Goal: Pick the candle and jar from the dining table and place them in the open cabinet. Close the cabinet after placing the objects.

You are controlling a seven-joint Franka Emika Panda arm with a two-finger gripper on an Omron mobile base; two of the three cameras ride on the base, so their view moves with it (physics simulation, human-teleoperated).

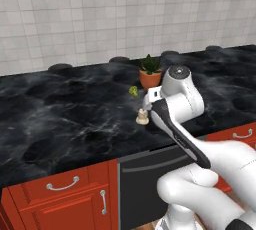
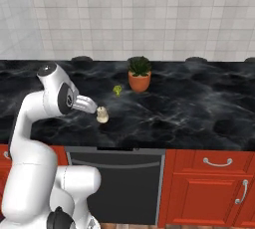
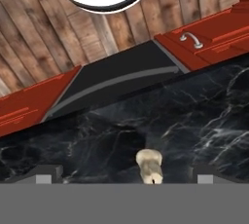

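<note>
candle stands on the black counter near its front edge | hand is wide open, 1 finger each side, so it can grab | plant pot behind

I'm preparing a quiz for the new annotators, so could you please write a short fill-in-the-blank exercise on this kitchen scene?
1. The candle stands on the black marble dining table, between the fingertips of the ____ claw.
2. The leafy plant grows in a ____ pot.
3. The small green broccoli lies between the candle and the ____.
4. The drawer fronts under the table are ____.

Missing words: open; terracotta; pot; red
</note>
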